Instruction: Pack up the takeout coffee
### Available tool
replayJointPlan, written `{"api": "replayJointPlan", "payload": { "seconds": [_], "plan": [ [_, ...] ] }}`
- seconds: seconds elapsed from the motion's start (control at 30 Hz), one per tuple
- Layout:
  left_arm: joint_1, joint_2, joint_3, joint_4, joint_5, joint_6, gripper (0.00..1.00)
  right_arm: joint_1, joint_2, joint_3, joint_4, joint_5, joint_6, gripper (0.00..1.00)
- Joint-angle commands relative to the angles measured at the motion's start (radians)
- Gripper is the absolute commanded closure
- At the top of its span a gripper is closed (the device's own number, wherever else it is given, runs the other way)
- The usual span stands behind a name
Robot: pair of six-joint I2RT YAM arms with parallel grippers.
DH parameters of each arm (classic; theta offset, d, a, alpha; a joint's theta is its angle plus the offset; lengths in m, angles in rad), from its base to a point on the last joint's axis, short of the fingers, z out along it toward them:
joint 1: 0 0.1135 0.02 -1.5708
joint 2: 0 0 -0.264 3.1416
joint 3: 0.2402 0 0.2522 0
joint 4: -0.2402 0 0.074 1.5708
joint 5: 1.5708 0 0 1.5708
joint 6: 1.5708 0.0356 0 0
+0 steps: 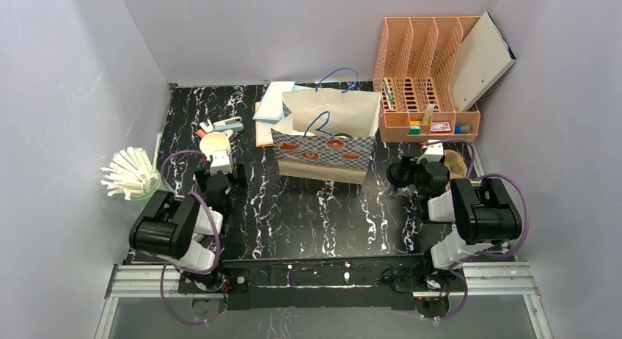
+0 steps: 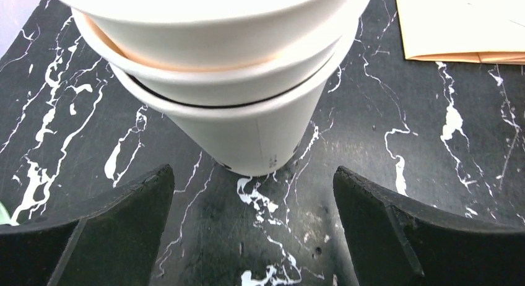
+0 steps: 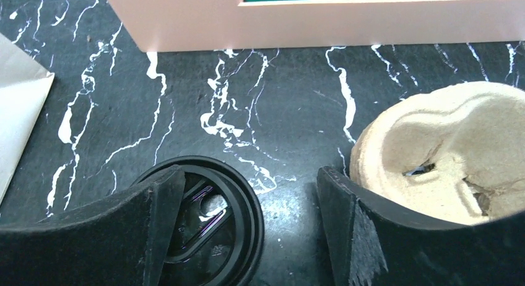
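Left wrist view: the left gripper (image 2: 252,174), jaws wide apart, faces stacked cream cups (image 2: 235,94) just ahead. The right gripper (image 3: 251,174), jaws apart and empty, hangs over a black lid (image 3: 244,205) beside a pulp tray (image 3: 446,137). The green coffee cup's place cannot be told.

The black-and-white left arm (image 1: 174,230) folds forward to the left of the checkered paper bag (image 1: 326,144). The black two-finger left gripper (image 2: 251,174) tilts downward, its jaws spread wide and nothing between them. The right arm (image 1: 477,210) reaches forward to the right of the bag. The right gripper (image 3: 249,174) is also angled down, jaws wide apart and empty.
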Motion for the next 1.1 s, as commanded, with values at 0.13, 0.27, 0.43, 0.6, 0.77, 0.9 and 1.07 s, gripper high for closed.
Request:
{"api": "replayJointPlan", "payload": {
  "seconds": [0.13, 0.27, 0.43, 0.6, 0.77, 0.9, 1.07],
  "plan": [
    [0.066, 0.197, 0.015, 0.252, 0.105, 0.020, 0.02, -0.025, 0.029, 0.014, 0.106, -0.046, 0.026, 0.02],
    [0.067, 0.211, 0.080, 0.154, 0.075, 0.020, 0.02, -0.031, 0.034, 0.015, 0.117, -0.055, 0.027, 0.02],
    [0.067, 0.207, 0.096, 0.118, 0.068, -0.008, 0.02, -0.031, 0.031, 0.006, 0.130, -0.050, 0.024, 0.02],
    [0.067, 0.207, 0.096, 0.119, 0.069, -0.008, 0.02, -0.031, 0.032, 0.008, 0.130, -0.048, 0.023, 0.02],
    [0.067, 0.207, 0.096, 0.118, 0.069, -0.008, 0.02, -0.032, 0.033, 0.008, 0.128, -0.051, 0.027, 0.02],
    [0.067, 0.210, 0.099, 0.117, 0.069, -0.007, 0.02, -0.031, 0.033, 0.008, 0.128, -0.051, 0.027, 0.02],
    [0.067, 0.208, 0.096, 0.118, 0.069, -0.005, 0.02, -0.031, 0.034, 0.008, 0.128, -0.051, 0.027, 0.02]
  ]
}}
